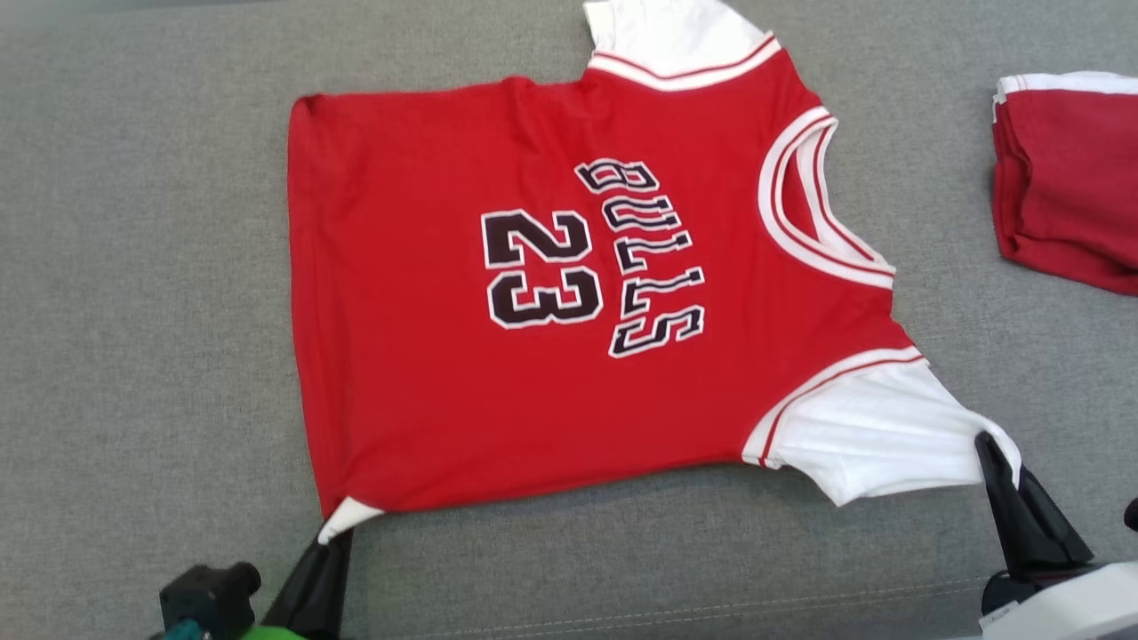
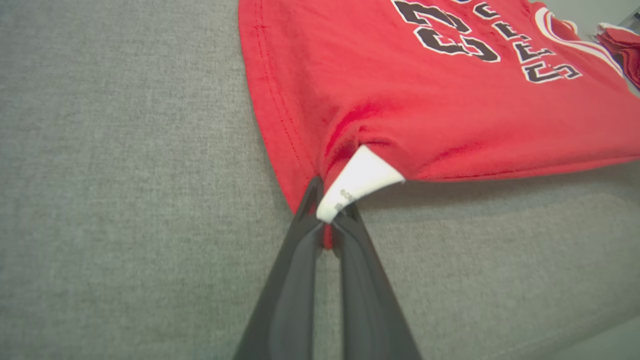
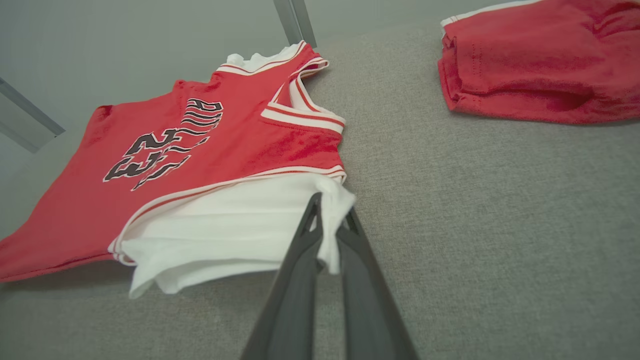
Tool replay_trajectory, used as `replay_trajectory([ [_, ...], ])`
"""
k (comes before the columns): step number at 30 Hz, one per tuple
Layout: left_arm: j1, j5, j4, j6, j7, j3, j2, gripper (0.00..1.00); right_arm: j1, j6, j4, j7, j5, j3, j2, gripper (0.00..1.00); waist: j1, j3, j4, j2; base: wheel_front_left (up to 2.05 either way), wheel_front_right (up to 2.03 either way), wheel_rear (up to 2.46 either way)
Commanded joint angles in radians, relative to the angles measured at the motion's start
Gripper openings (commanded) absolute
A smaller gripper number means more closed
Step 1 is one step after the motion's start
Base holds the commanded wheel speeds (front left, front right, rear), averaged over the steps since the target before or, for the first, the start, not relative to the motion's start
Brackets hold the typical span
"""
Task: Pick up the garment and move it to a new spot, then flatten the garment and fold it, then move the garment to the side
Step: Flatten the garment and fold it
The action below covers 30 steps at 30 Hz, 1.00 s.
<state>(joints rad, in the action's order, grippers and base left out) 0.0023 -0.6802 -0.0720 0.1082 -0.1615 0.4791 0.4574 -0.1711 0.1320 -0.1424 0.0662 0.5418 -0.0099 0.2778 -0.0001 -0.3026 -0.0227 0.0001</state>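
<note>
Left end effector gripped the hem corner of the red white-sleeved "23" jersey; the right end effector pinched its white sleeve. It lay spread on the grey fabric surface.

Setting: indoor test station, lab-like rather than domestic; the exact kind of room cannot be told. Evidence: one broad table covered in plain grey woven cloth with a stitched seam near its front edge, and bare pale grey wall panels behind, divided by slim metal strips. Stock on the table: one red printed garment laid flat and one second red garment folded, well apart.
</note>
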Motion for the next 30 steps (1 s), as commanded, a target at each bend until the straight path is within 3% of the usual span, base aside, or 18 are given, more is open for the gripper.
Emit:
replay_trajectory([
  [1,0.09,-0.044,0.095,0.036,0.017,-0.014,-0.004,0.0,-0.061,-0.003,-0.058,-0.025,0.022,-0.027,-0.017,0.0,0.0001,0.058,-0.009,-0.0001,0.0,0.0,0.0],
  [4,0.156,-0.071,0.219,0.082,0.066,-0.014,0.006,0.0,-0.081,-0.002,-0.119,-0.066,0.038,-0.06,-0.029,0.0,0.0001,0.018,-0.003,-0.0001,0.0,0.0,0.0],
  [7,0.142,-0.109,0.283,0.095,0.133,-0.015,0.013,0.0,-0.017,-0.002,-0.136,-0.115,0.017,-0.061,-0.007,0.0,0.0001,-0.013,0.011,-0.0001,0.0,0.0,0.0],
  [15,-0.038,-0.139,0.311,0.104,0.297,-0.046,0.062,0.0,0.269,-0.002,-0.014,-0.232,-0.05,0.04,0.083,0.0,0.0001,-0.066,0.029,-0.0001,0.0,0.0,0.0],
  [17,-0.101,-0.149,0.301,0.097,0.355,-0.05,0.083,0.0,0.362,-0.002,0.052,-0.249,-0.083,0.088,0.114,0.0,0.0001,-0.08,0.035,-0.0001,0.0,0.0,0.0],
  [23,-0.291,-0.19,0.171,0.06,0.468,-0.046,0.067,0.0,0.614,-0.002,0.253,-0.252,-0.114,0.236,0.141,0.0,0.0001,-0.129,0.044,-0.0001,0.0,0.0,0.0],
  [30,-0.464,-0.151,-0.019,-0.007,0.506,0.005,0.04,0.0,0.789,-0.002,0.443,-0.163,-0.145,0.353,0.144,0.0,0.0001,-0.151,0.036,-0.0001,0.0,0.0,0.0],
])
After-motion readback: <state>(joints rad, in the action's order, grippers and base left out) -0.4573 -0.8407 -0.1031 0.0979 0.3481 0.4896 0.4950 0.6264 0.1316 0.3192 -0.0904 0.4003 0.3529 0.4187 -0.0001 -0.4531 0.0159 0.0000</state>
